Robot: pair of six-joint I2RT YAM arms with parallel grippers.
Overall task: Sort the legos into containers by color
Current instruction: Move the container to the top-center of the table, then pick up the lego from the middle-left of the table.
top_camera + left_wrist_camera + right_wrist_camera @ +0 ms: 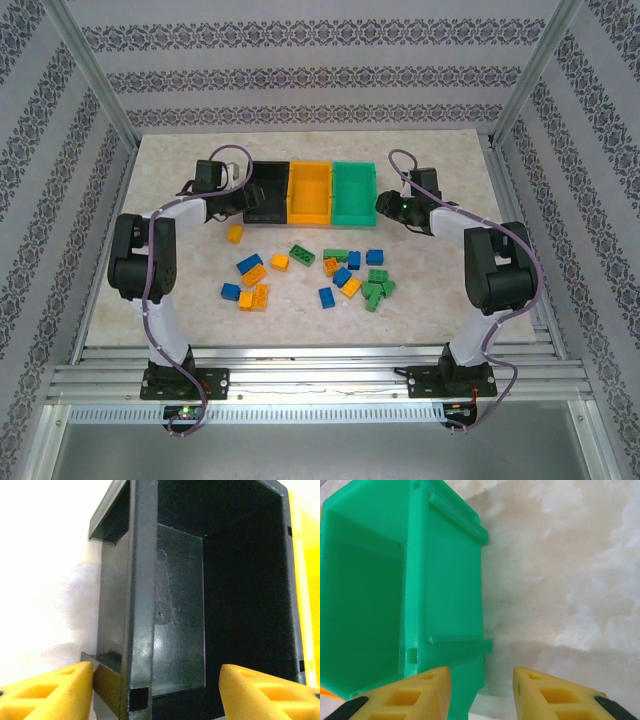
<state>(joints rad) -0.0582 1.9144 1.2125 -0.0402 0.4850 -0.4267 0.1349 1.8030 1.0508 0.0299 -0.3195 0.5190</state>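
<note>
Sorting: I judge nothing binned yet.
Legos (302, 254): loose on the bench (450, 170), nearer the arm bases than both claws.
Left claw (156, 680): released, straddling black bin (180, 605) wall.
Right claw (481, 680): parted, empty, beside green bin (445, 580).

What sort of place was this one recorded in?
Probably a lab robot cell, not a home: an aluminium frame encloses the table, and patterned backdrop panels wall it in.

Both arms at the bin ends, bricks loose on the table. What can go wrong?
1. Left pincer straddles the black bin's end wall off-centre; closing may shove or tilt all three bins.
2. Right pincer sits at the green bin's corner; a grip there may slip off.
3. Dragging the bins nearer could plough into the bricks.
</note>
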